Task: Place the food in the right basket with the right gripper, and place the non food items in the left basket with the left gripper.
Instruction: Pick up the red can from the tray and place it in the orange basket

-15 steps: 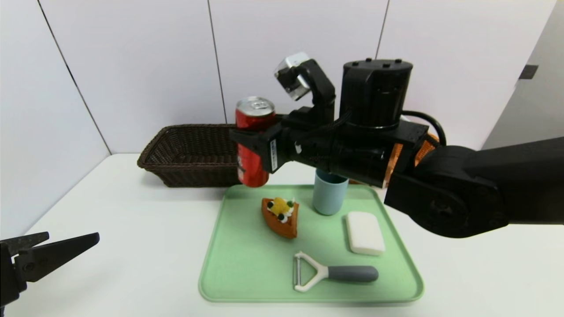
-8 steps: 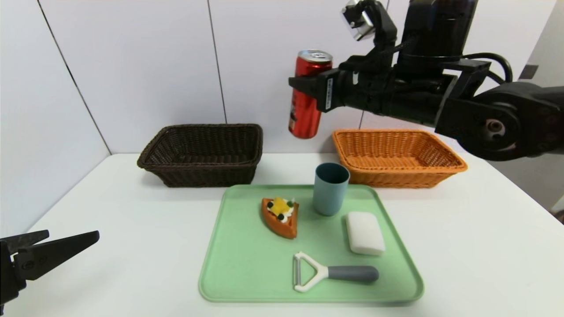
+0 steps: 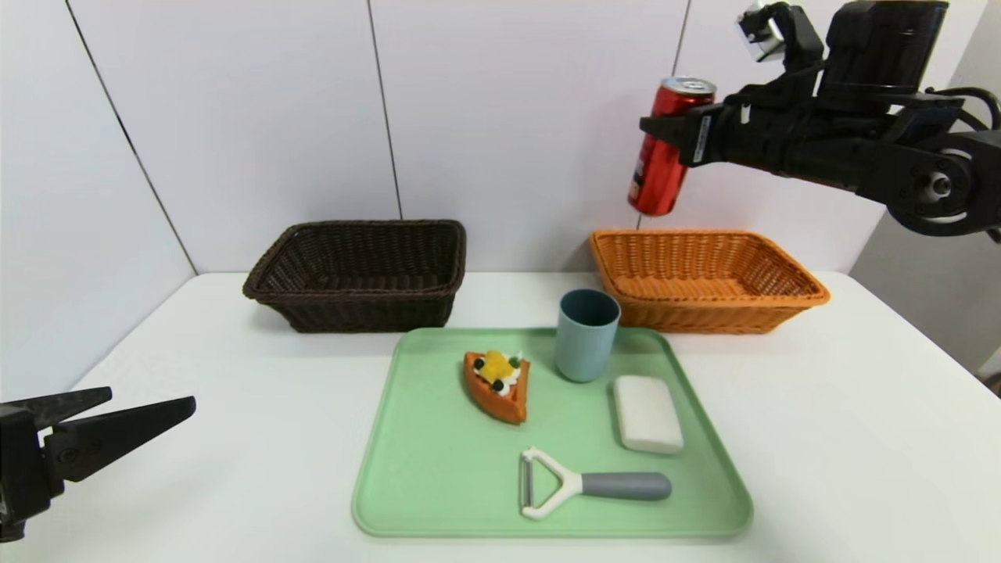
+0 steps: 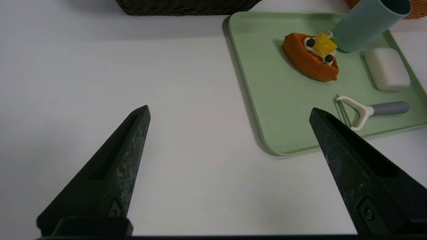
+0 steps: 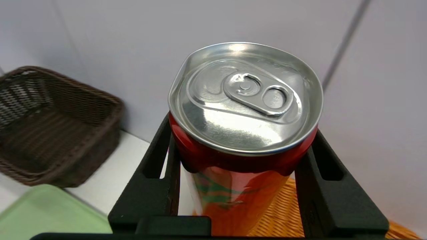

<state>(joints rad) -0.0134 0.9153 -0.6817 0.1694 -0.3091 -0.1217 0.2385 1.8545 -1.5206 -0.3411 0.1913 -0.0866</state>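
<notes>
Right gripper closed round red soda can, fingers only as far apart as can's width; can tilted, silver top up, held in air above orange basket, touching neither rim nor wall. Left gripper wide open, holding nothing, over white table to left of green tray. On tray: cake wedge, blue-grey cup upright, white bar, peeler lying nearest front edge. Dark brown basket behind tray, left of orange one.
</notes>
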